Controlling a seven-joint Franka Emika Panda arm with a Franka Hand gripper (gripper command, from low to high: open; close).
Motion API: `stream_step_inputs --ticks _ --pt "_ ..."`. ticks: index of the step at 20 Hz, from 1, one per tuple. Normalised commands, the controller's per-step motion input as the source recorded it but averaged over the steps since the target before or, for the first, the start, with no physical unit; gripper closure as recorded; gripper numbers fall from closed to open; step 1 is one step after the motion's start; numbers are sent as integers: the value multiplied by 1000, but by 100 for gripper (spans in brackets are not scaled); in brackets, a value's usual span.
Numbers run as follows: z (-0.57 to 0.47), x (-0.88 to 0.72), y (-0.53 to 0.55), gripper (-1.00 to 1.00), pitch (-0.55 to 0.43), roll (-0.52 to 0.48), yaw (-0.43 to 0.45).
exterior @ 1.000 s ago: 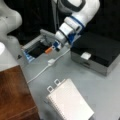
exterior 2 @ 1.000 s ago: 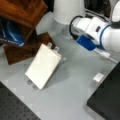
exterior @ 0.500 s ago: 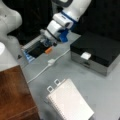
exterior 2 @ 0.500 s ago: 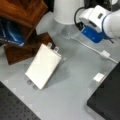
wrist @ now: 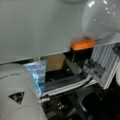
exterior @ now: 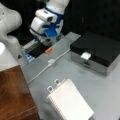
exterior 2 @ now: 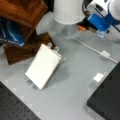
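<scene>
- The gripper (exterior: 47, 41) hung off the table's far edge, high over the gap beside the aluminium rail (wrist: 105, 65). I couldn't tell whether its jaws were parted or pressed together; the blue housing hid them.
- Half a second before, it had sat a little further along the edge; it had since moved level nearer the orange block (exterior: 48, 50), which lay just beneath and beside it, at the table's edge.
- In the wrist view that orange block (wrist: 83, 44) showed close ahead, apart from the fingers, so nothing looked to be held.
- The white cable (exterior: 51, 62) with its small plug ran away from the hand across the grey table (exterior: 75, 72), unmoved.
- Well off from the hand lay the spiral notebook (exterior: 70, 101) and the black box (exterior: 96, 51), neither shifted.
</scene>
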Motion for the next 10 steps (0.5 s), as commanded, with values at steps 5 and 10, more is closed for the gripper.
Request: stream_step_inputs --ticks 5,10 --pt "-5 -114 39 -100 -104 519 -18" --pt "-129 96 12 -100 -66 418 42"
